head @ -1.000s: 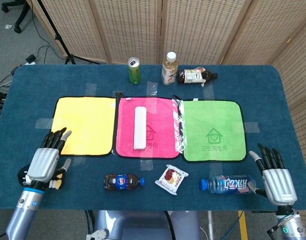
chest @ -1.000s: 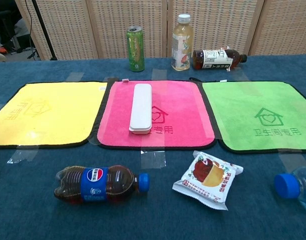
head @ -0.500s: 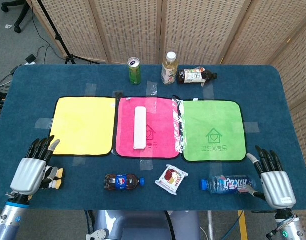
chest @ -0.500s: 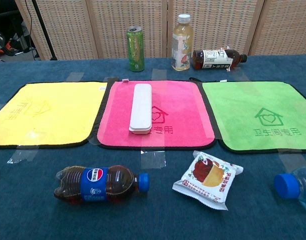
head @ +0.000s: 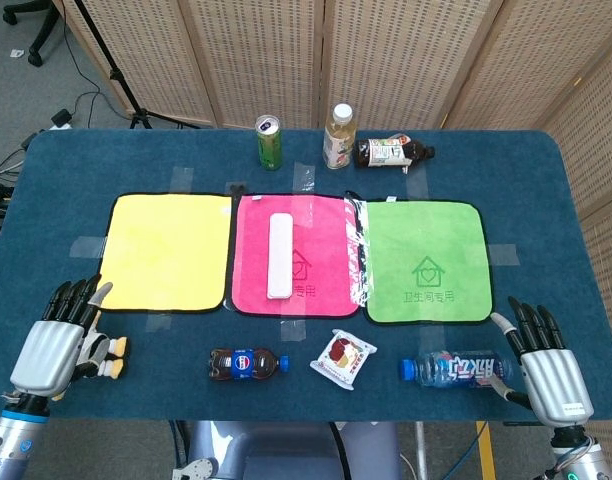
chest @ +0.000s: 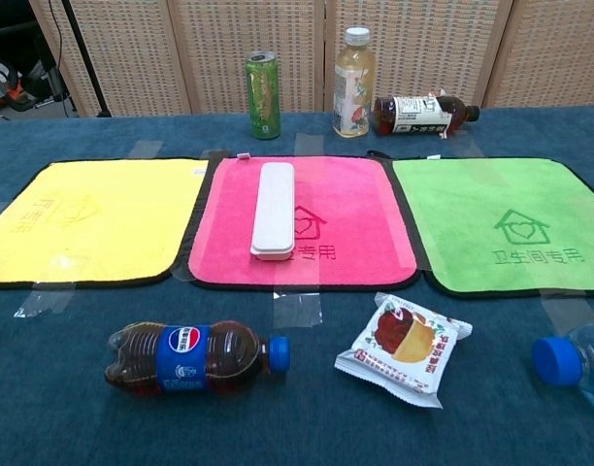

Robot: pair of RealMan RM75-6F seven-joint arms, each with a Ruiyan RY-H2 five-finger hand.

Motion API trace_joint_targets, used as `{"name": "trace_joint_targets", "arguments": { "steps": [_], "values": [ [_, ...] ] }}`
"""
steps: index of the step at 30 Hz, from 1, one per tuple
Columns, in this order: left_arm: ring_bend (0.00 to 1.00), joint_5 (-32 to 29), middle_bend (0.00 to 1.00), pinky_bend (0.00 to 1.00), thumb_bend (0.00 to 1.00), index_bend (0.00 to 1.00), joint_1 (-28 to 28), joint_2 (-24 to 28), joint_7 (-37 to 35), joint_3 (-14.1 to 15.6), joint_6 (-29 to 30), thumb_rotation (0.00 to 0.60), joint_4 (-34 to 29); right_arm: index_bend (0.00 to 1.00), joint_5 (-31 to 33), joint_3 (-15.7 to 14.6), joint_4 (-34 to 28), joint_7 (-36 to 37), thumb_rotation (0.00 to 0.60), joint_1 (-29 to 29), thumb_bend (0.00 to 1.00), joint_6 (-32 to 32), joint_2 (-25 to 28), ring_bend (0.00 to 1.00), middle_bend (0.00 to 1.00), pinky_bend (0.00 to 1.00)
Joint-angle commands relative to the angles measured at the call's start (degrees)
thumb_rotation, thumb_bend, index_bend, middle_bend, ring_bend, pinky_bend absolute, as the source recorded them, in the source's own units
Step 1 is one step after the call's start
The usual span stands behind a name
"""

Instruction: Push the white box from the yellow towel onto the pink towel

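Observation:
The long white box (head: 280, 255) (chest: 274, 209) lies lengthwise on the left half of the pink towel (head: 321, 250) (chest: 346, 218). The yellow towel (head: 168, 250) (chest: 93, 218) to its left is bare. My left hand (head: 56, 340) hovers at the table's near-left corner, fingers spread, holding nothing. At the near right, my right hand (head: 546, 365) is likewise spread and empty, beside a water bottle. Neither hand shows in the chest view.
A green towel (head: 426, 262) lies right of the pink one. Along the front edge sit a cola bottle (head: 246, 365), a snack packet (head: 343, 357) and a water bottle (head: 456, 368). A green can (head: 269, 141) and a drink bottle (head: 338, 136) (head: 391, 152) stand at the back, and another bottle lies beside them.
My left hand has drawn back from the yellow towel's front-left corner toward the table's near edge. The right hand has slipped slightly nearer too. The box has not moved.

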Motion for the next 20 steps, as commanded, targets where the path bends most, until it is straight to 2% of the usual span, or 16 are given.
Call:
{"name": "trace_joint_targets", "arguments": {
  "steps": [1,20],
  "values": [
    [0.00,-0.19,0.00,0.02,0.38,0.04,0.23,0.03,-0.41,-0.64,-0.48,0.600,0.21,0.14,-0.03,0.18,-0.27,0.70,0.600,-0.19,0.00,0.40,0.40,0.00,0.00,0.00],
    [0.00,-1.13,0.00,0.02,0.37,0.04,1.14,-0.92,-0.63,-3.27,-3.41,0.600,1.32,0.14,0.33,0.47,-0.89,-0.15,0.600,0.21,0.00,-1.04,0.07,0.00,0.00,0.00]
  ]
}}
